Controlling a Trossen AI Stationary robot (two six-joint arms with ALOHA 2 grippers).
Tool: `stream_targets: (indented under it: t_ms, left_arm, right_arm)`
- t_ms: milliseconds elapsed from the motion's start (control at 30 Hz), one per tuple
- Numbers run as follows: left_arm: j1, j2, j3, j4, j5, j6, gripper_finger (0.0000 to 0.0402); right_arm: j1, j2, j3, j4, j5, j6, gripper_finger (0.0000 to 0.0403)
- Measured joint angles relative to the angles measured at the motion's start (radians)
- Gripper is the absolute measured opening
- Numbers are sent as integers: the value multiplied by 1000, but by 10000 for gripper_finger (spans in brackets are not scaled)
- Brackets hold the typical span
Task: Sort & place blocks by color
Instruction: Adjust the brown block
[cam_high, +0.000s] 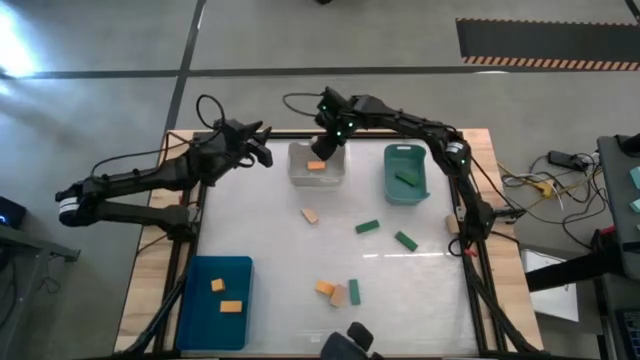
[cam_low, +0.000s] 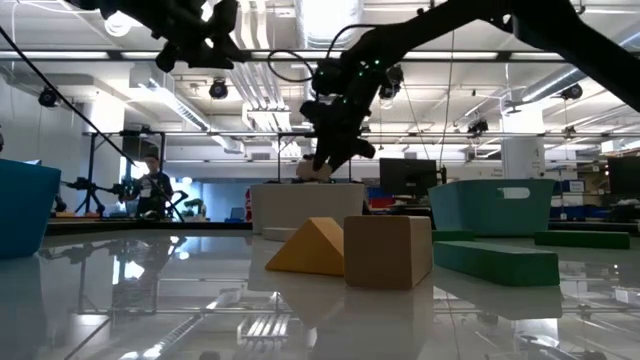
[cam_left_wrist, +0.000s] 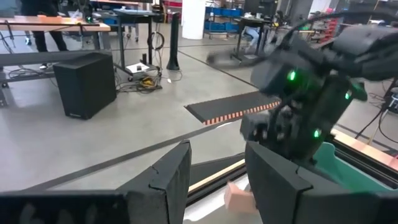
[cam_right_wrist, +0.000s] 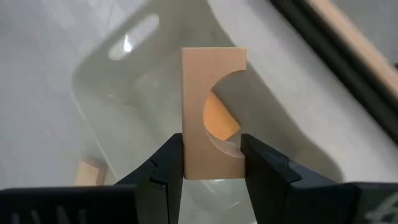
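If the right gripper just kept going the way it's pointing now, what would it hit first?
Probably the clear bin. The right gripper, shut on a tan block, points down into it, where an orange block lies in line. Depth is hard to judge.

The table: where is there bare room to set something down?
Bare: the strip between the blue bin and the block cluster, and the patch below the clear bin towards the left rail. Crowded: around the green blocks below the green bin.

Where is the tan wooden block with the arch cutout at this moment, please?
The tan arch block is clamped in the right gripper, held above the clear bin at the table's far middle, left of the green bin.
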Motion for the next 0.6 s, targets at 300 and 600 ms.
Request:
stream_targets:
  t_ms: [300, 600]
  left_arm:
    - [0, -9, 0, 0, 1, 1, 136]
    - [25, -8, 0, 0, 68, -3, 136]
  right_arm:
    - [1, 2, 30, -13, 5, 8, 121]
    - [2, -54, 98, -79, -109, -77, 121]
